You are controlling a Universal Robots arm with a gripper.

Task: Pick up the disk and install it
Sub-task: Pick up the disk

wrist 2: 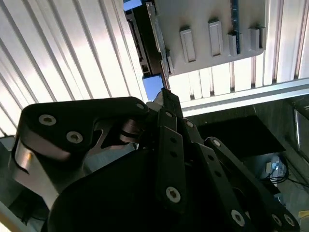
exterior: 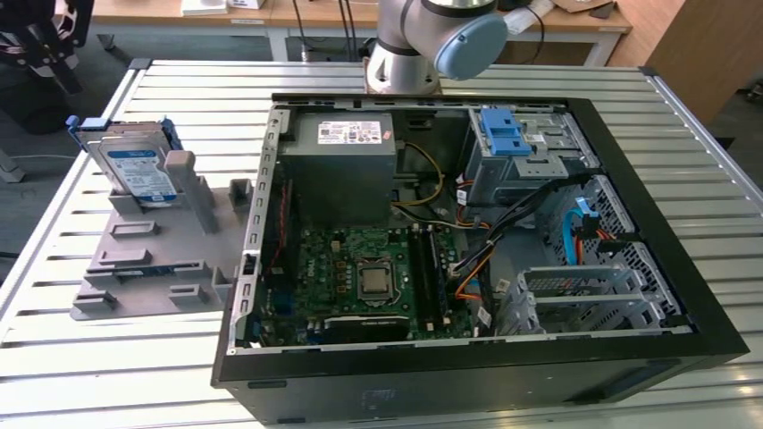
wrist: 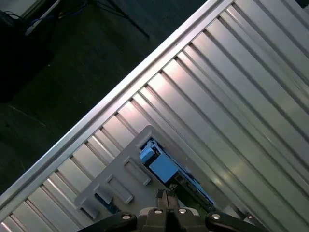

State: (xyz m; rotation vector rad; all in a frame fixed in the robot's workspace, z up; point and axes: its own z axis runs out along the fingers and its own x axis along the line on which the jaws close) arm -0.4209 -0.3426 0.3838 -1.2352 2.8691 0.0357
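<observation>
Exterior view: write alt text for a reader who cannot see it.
The disk stands upright in a grey holder on a slatted metal table, at the exterior view's left of an open computer case that shows its motherboard, power supply and cables. The robot arm rises beyond the case.

No print can be read anywhere. The disk (exterior: 135,170) carries a blue-and-white label, its lines too small to make out. In the first wrist view it stands just ahead of the pincer (wrist: 167,195). Farther from the pincer, the grey power-supply box (exterior: 353,154) bears a white sticker (exterior: 352,132) with dark rows of print, likewise illegible.
</observation>
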